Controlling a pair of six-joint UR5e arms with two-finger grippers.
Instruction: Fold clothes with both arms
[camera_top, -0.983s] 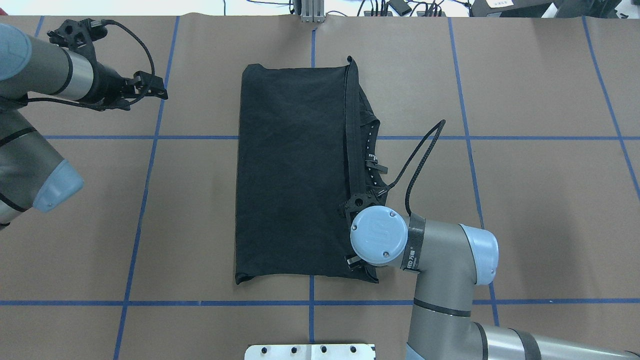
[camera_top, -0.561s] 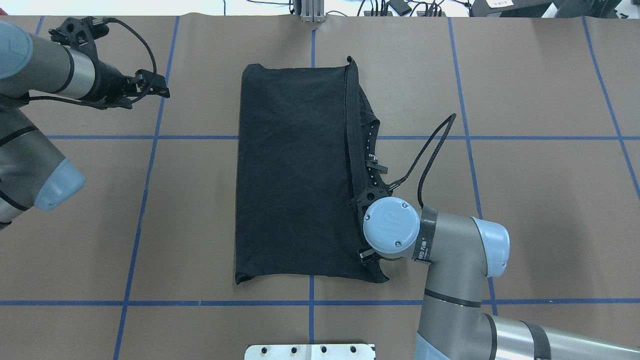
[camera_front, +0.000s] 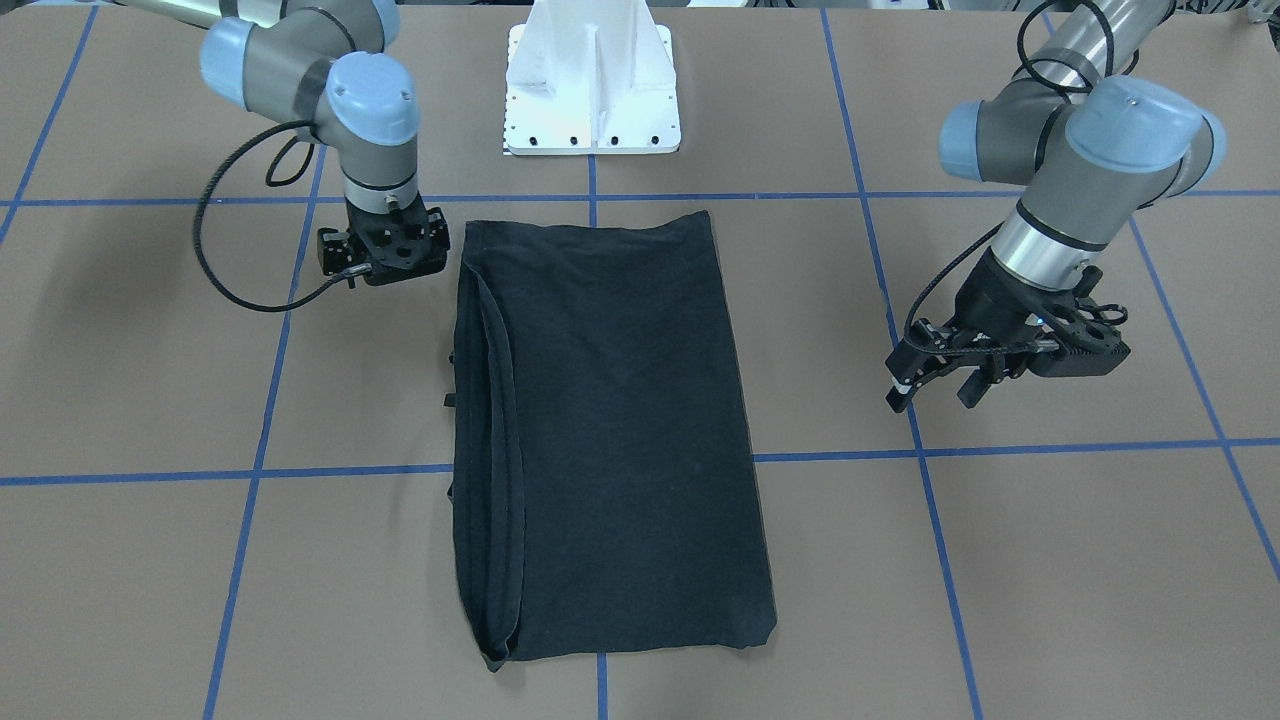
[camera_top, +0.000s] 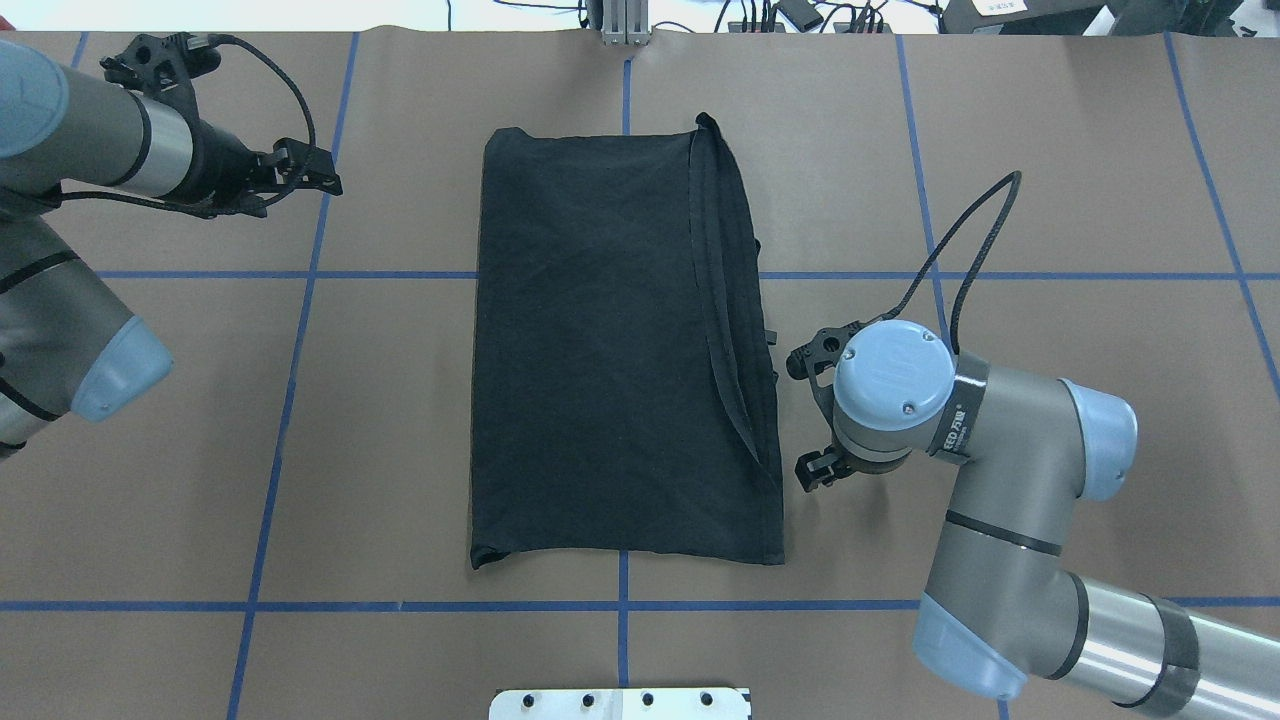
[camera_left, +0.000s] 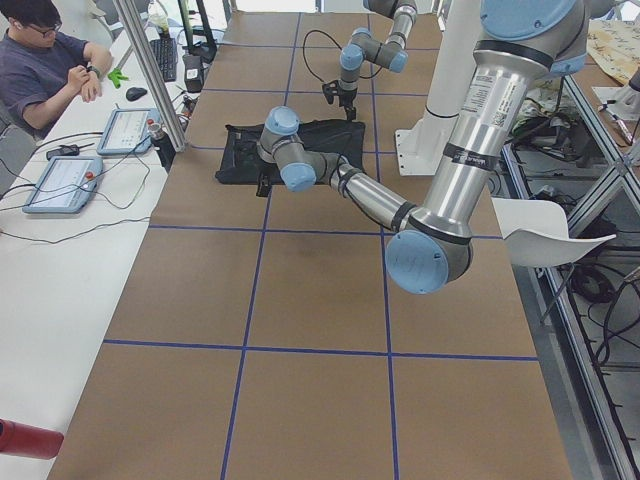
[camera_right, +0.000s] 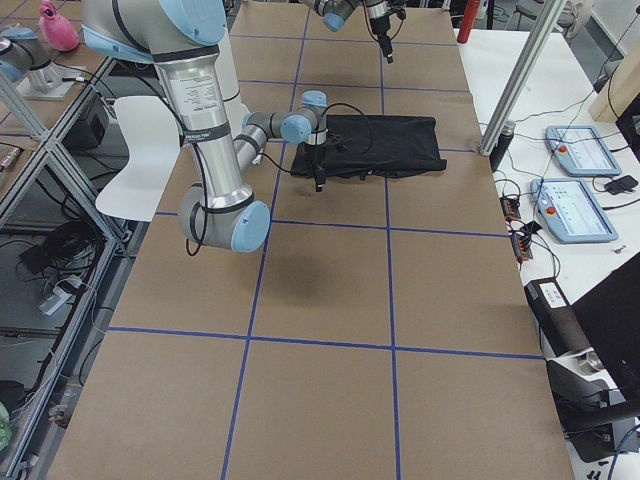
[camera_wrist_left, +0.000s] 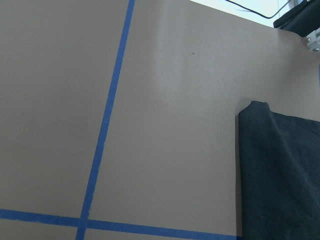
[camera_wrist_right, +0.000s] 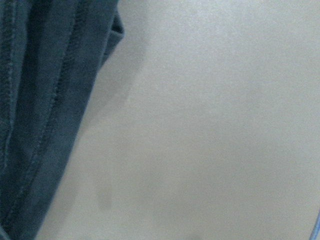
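Observation:
The black T-shirt (camera_top: 600, 350) lies flat mid-table, folded into a long rectangle with its plain reverse up and the logo hidden. Folded edges are stacked along its right side (camera_front: 490, 420). My right gripper (camera_top: 822, 415) points straight down just to the right of the shirt's edge. It is apart from the shirt, open and holding nothing. Its wrist view shows the shirt's hem (camera_wrist_right: 45, 100) beside bare table. My left gripper (camera_top: 318, 172) hovers open and empty far to the shirt's left (camera_front: 935, 390). Its wrist view shows a shirt corner (camera_wrist_left: 285, 175).
The brown table cover carries a grid of blue tape lines (camera_top: 300, 300). The white base plate (camera_front: 592, 90) stands at the robot's edge. A seated person (camera_left: 40, 60) and tablets (camera_left: 60, 180) are at a side bench beyond the table's far edge.
My right gripper has moved right, off the shirt's right edge, and has let the cloth go. That edge now lies flatter and further right. My left arm has hardly moved.

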